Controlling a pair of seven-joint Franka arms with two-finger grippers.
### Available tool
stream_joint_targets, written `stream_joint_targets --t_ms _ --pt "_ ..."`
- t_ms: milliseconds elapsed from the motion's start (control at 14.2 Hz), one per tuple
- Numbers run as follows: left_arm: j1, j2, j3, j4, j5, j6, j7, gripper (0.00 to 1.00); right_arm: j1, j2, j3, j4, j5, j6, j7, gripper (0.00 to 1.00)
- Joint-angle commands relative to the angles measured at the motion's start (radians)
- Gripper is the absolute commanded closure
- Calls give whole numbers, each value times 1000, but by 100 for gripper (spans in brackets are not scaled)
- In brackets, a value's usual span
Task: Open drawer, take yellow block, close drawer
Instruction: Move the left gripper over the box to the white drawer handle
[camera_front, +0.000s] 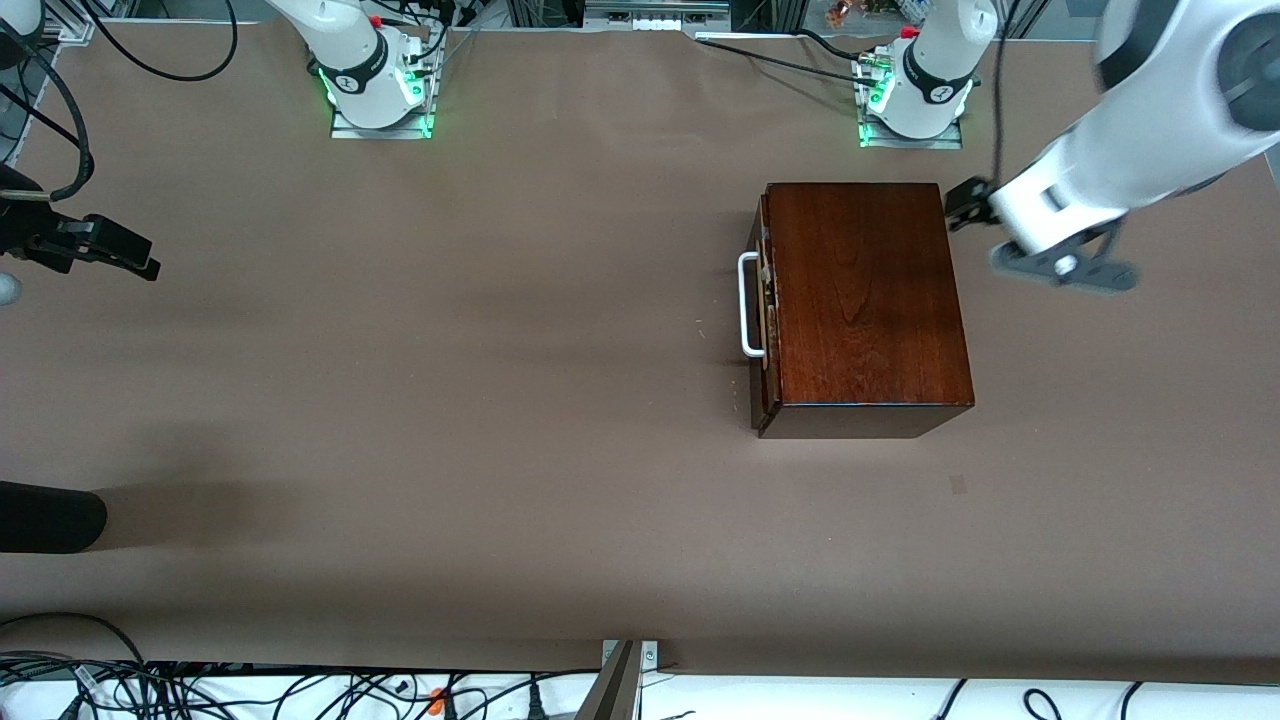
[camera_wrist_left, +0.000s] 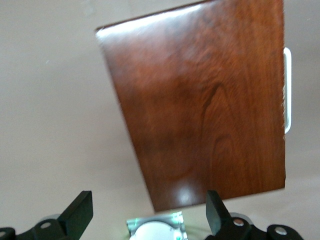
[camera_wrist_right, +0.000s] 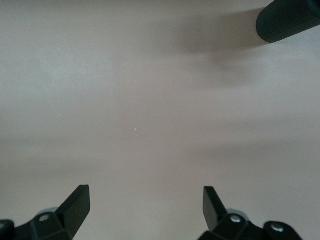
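Drawer (camera_front: 765, 300) shut, apparently clear of both grippers' fingers (camera_wrist_left: 80, 212).

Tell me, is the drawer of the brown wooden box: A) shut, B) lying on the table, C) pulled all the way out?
A: the drawer front sits against the dark wooden box, only its white handle sticking out, and no yellow block shows.

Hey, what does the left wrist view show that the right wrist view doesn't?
Only the left wrist view shows the dark wooden box with the drawer's white handle at its edge, under the open left gripper. Only the right wrist view shows a black cylinder above the open right gripper. Both show the brown table.
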Motion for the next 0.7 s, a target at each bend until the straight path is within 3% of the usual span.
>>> stream_joint_targets --t_ms 0,352,634 --pt "-118 114 5 94 -10 46 -146 0 -3 -3 2 0 10 2 4 0" --pt "-334 234 7 119 11 218 -478 0 -1 -3 2 0 10 4 4 0" --pt "-426 317 5 105 74 282 -521 0 -1 -3 2 0 11 2 4 0"
